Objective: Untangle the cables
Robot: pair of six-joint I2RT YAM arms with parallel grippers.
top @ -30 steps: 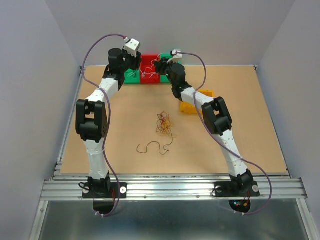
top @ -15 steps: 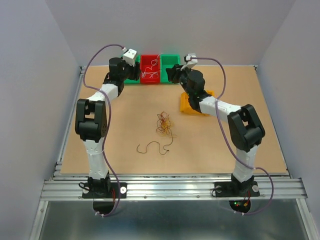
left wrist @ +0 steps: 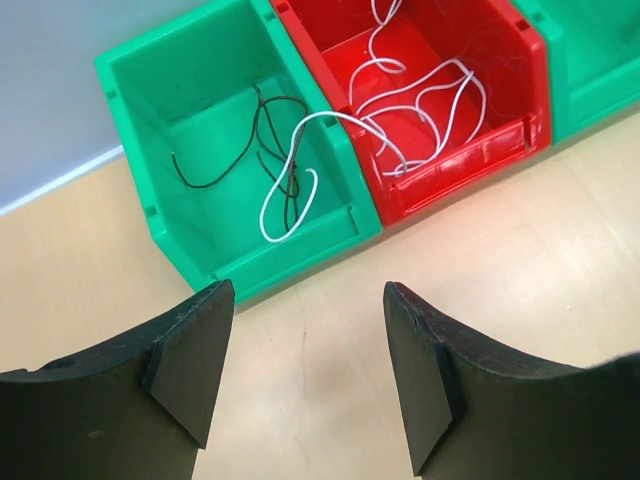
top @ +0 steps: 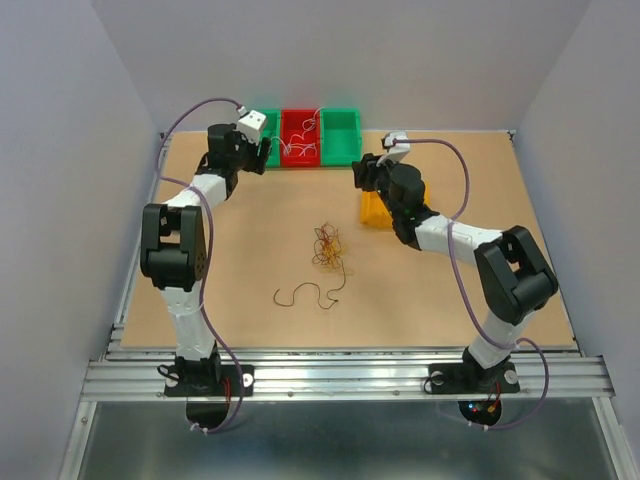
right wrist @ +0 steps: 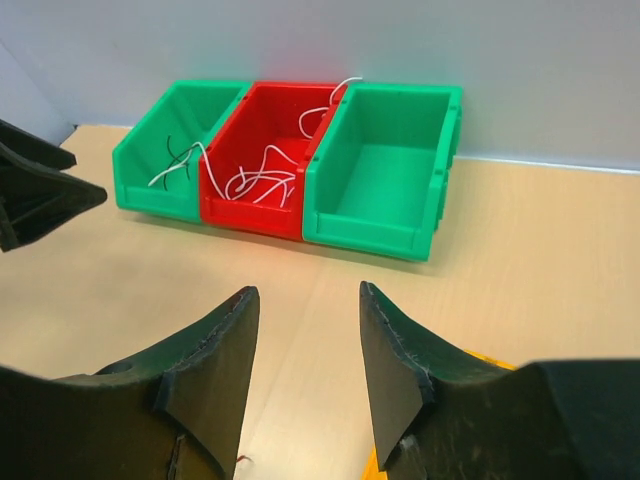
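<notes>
Left end effector [left wrist: 305, 295]: fingers spread wide, nothing between them, hovering over bare bench [top: 250, 260] just left of the red bin [left wrist: 470, 155] and on its near side, pointed at the left green bin [left wrist: 300, 255] that touches the red bin's left wall.

Right end effector [right wrist: 308, 295]: fingers likewise apart and gripping nothing, hanging to the right of the red bin and nearer the arm bases, facing the row of bins from the front.

Inside the red bin: white wires [left wrist: 420, 100] in loose curls. One white strand [left wrist: 285, 195] draped over the red bin's left wall and ending in the left green bin, beside a few dark wires [left wrist: 262, 130] lying there.

Against the red bin's right wall: the right green bin [right wrist: 370, 235].

Farther right of the red bin and nearer the bases: an orange bin [top: 374, 213], partly hidden under the right arm.

Well in front of the red bin, toward mid-bench: the tangle of cables [top: 328, 248], red, yellow-orange and dark strands knotted together, apart from both end effectors. Nearer the bases than the tangle, slightly left: a loose dark wire [top: 305, 295] lying in a wavy line.
</notes>
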